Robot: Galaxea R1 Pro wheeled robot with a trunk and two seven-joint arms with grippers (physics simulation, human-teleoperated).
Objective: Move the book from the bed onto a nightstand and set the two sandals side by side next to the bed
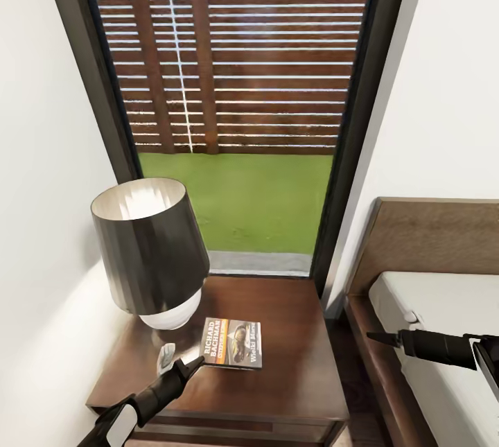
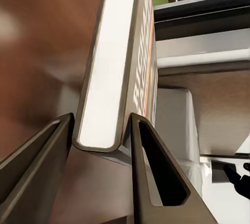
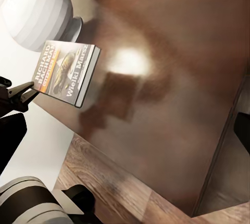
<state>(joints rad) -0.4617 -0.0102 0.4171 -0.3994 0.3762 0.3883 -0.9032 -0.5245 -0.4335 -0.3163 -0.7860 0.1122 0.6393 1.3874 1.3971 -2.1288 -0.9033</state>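
The book (image 1: 231, 342), white and orange with a dark picture, is held above the dark brown nightstand (image 1: 291, 371) in front of the lamp. It also shows above the glossy top in the right wrist view (image 3: 66, 73). My left gripper (image 1: 195, 362) is at the book's near left corner and shut on that edge. In the left wrist view the book's white page edge (image 2: 107, 73) stands between the two fingers (image 2: 156, 177). My right gripper (image 1: 378, 338) hovers over the bed's (image 1: 443, 315) mattress edge, pointing toward the nightstand, apparently open and holding nothing. The sandals are out of view.
A table lamp with a dark shade (image 1: 149, 253) and white base stands on the nightstand's back left. A tall black-framed window (image 1: 235, 121) is behind, with white walls on both sides. A narrow floor gap separates nightstand and bed.
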